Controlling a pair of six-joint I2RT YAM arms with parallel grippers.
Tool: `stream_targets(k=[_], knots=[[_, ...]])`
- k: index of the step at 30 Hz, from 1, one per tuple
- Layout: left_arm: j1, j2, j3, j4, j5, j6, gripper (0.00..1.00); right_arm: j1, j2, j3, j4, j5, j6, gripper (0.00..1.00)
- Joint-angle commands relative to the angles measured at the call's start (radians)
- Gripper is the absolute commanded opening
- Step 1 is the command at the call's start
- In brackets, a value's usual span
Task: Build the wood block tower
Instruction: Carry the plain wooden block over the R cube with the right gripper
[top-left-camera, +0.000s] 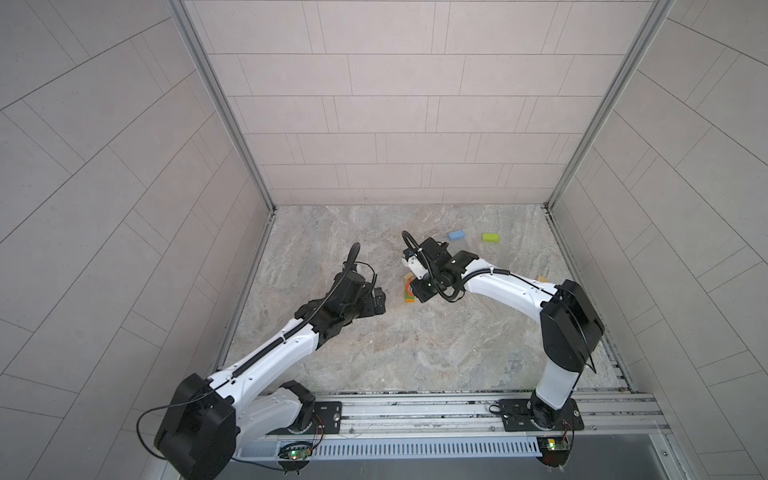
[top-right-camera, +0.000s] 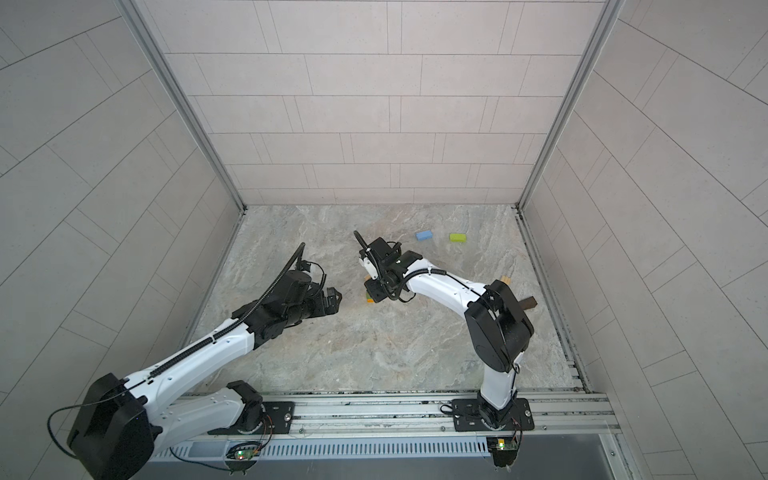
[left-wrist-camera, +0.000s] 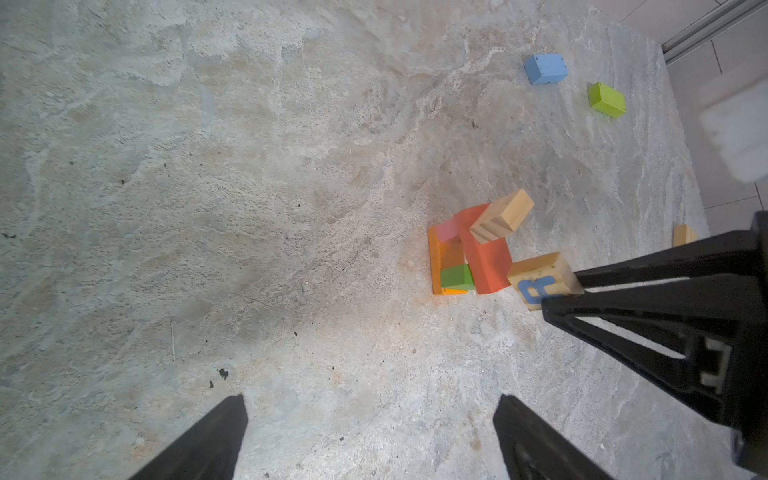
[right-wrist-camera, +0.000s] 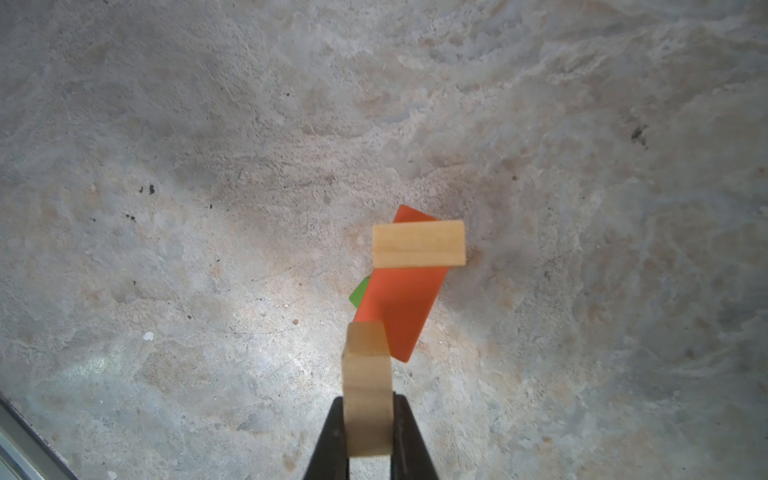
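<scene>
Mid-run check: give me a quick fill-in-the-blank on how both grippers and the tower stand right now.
The right gripper is shut on a tan cube bearing a ____ letter.
The left gripper is ____ and empty.
The top block of the tower is ____ in colour.
Missing words: blue; open; tan.
</scene>
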Motion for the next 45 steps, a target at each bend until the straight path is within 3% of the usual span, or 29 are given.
stream_targets(k=[1,45], knots=[[0.007,0.002,-0.015,0.025,0.008,-0.009,0.99,0.010,0.013,0.029,-0.023,0.018,-0.022,0.10],[0.021,-0.022,-0.034,0.029,0.009,-0.003,0.99,0.015,0.085,0.123,-0.087,0.063,-0.072,0.08]])
